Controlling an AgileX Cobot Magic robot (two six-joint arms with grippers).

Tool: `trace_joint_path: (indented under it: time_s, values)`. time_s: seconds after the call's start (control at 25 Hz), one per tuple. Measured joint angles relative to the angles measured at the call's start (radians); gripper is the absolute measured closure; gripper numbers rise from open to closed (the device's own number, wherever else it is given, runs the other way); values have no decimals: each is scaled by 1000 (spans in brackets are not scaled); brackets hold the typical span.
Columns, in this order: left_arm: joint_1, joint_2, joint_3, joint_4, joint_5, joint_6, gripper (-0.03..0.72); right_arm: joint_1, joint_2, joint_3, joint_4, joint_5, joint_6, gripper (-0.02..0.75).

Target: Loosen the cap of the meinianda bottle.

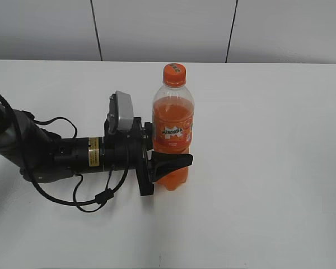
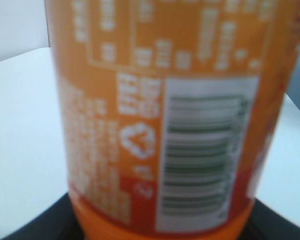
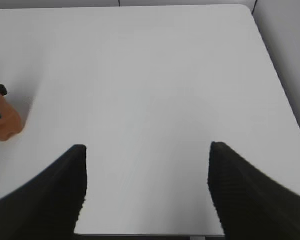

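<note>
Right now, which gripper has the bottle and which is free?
The left gripper is shut on the meinianda bottle, jaws around its lower body. The right gripper is open above bare table, holding nothing.

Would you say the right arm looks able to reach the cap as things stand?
Probably yes. The cap sits clear on top of the meinianda bottle, and the left tool grips only the bottle's lower part. The right tool is open over bare table, with nothing seen between.
</note>
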Motion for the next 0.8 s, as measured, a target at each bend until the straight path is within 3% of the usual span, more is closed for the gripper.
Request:
trace_joint_path:
  time_s: [0.52, 0.8]
  values:
    - [0, 0, 0, 0, 0, 0, 305, 0, 735, -437, 222, 117, -9, 172]
    - [0, 0, 0, 0, -1, 0, 305, 2, 1016, -571, 280, 122, 2, 172]
